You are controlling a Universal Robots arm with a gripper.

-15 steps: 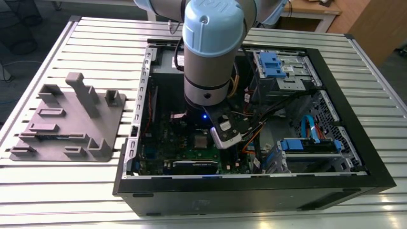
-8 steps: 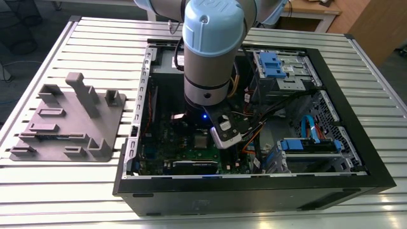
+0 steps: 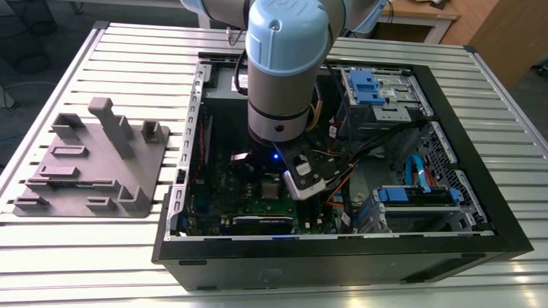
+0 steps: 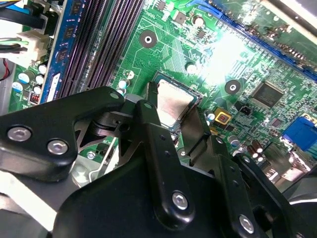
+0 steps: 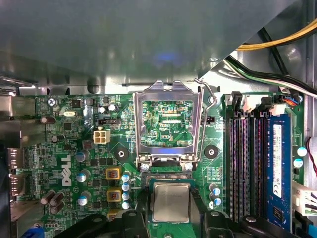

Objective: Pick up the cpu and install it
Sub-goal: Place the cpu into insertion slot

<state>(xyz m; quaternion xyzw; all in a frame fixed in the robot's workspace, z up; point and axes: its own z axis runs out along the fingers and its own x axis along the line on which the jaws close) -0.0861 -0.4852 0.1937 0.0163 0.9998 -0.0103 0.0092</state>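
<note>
Exterior view: pale-blue-capped grey arm [image 3: 278, 77] standing in open black metal case [image 3: 342, 250]; second wrist view: matte black gripper [image 4: 173, 102] clamped on small thin square silver-grey cpu [image 4: 173, 107], flat, face up, sides equal, over green motherboard [image 4: 163, 44]; first wrist view: cpu just beside raised bright steel socket frame [image 5: 168, 89].

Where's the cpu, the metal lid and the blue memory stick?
cpu [image 5: 171, 201]: first wrist view, middle of its shiny top.
metal lid [image 5: 138, 124]: first wrist view, one side bar.
blue memory stick [image 5: 280, 188]: first wrist view, its middle.
</note>
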